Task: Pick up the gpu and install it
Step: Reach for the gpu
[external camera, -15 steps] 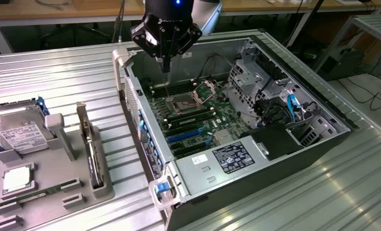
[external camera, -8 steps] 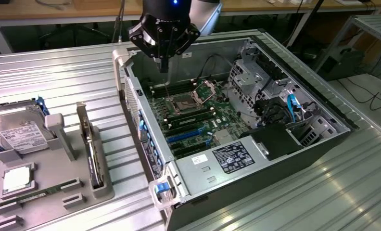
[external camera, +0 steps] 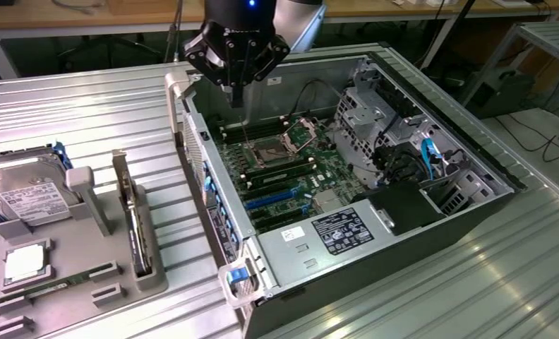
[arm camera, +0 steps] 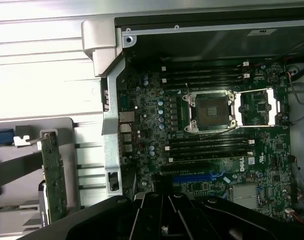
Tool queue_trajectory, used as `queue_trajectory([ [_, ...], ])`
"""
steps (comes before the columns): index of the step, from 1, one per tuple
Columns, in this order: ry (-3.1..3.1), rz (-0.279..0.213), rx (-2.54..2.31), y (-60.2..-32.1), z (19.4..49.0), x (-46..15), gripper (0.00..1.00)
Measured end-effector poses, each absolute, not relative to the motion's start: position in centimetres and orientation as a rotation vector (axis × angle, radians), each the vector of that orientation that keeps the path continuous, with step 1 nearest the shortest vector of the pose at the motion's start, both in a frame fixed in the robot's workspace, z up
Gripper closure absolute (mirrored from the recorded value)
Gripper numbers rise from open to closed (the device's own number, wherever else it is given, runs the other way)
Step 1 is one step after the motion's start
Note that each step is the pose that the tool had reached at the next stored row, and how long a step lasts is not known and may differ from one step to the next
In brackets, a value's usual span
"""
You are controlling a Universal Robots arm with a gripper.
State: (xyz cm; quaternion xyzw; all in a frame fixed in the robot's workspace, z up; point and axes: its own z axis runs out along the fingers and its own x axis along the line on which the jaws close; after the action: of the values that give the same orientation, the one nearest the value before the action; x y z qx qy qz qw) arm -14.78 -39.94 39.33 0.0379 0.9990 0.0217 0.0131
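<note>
In the exterior view the tool (external camera: 234, 95) hangs above the far corner of the open computer case (external camera: 374, 282), carrying nothing; it is closed. The gpu (external camera: 132, 212) stands on edge in a grey holder (external camera: 152, 279) on the worktop (external camera: 82, 120), beside the case. In the wrist view the gpu (arm camera: 54, 175) stands just outside the case wall, and the motherboard (arm camera: 262, 150) lies inside the case.

gpu (external camera: 132, 212) in holder (external camera: 152, 279), beside computer case (external camera: 383, 282)

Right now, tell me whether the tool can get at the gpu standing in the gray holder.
Probably yes. The tool hangs over the open computer case, and the gpu stands on edge in the gray holder beside the case, with nothing above its top edge.
</note>
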Motion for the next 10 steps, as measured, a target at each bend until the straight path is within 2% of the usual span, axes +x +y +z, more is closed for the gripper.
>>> queue_trajectory([
  [10, 3.113, 0.068, 0.113, -40.13, 39.33, -15.56, 0.89],
])
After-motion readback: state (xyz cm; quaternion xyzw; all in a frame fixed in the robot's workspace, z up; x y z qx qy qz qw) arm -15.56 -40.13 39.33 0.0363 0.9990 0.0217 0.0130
